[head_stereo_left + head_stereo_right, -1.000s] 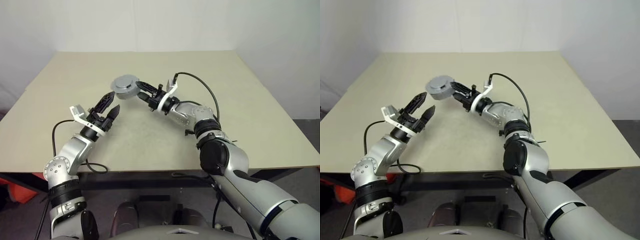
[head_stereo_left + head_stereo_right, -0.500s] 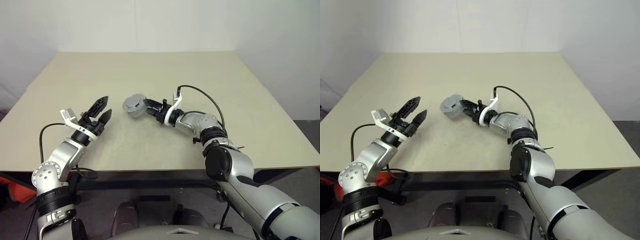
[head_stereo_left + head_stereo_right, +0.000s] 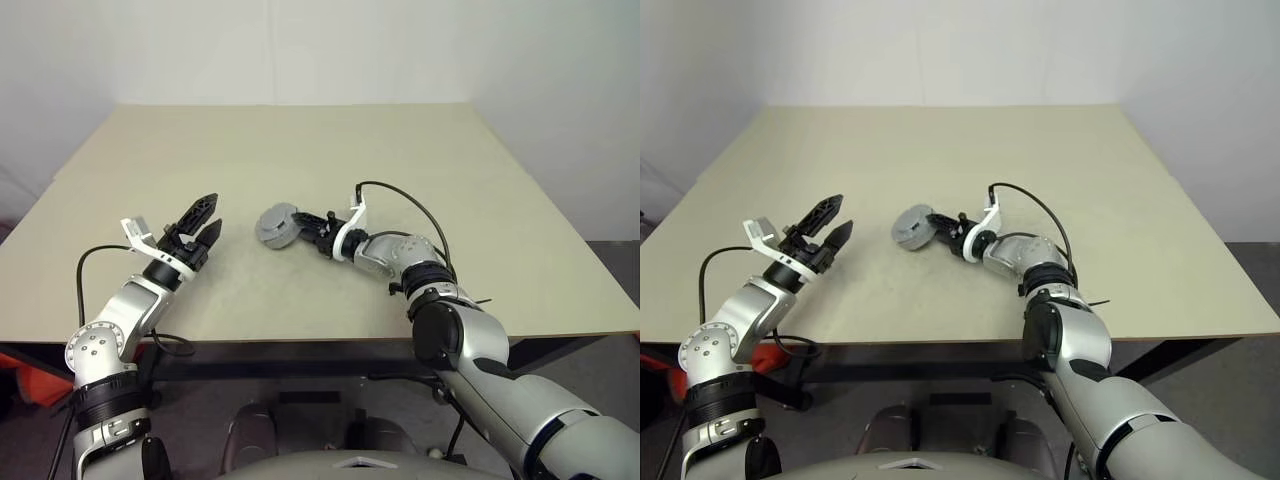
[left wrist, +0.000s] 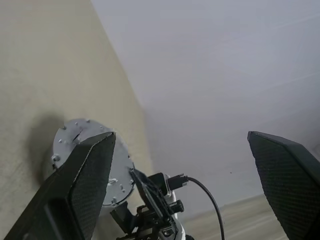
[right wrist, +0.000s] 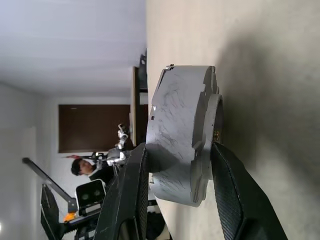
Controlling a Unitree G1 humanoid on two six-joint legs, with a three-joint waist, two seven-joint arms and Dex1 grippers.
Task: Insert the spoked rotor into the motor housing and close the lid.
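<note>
The right gripper (image 3: 300, 224) is holding a round grey metal assembly (image 3: 277, 226) edge-on just above the beige table (image 3: 330, 150), its two black fingers (image 5: 131, 200) clamping the piece across its thickness — a thick grey body pressed against a flat disc with a notched edge, which appears to be the lid (image 5: 207, 145) sitting on the motor housing (image 5: 175, 135). The spoked rotor cannot be made out; judging by the closed-up stack, it is probably already inside. Off to the side and well apart, the left gripper (image 3: 205, 222) is hovering over the table with its jaws spread wide and nothing between them. The task seems to be reaching its last step — setting the closed unit down. The next move calls for lowering the piece until it is resting on the table, then loosening the fingers without letting it roll on its rim.
</note>
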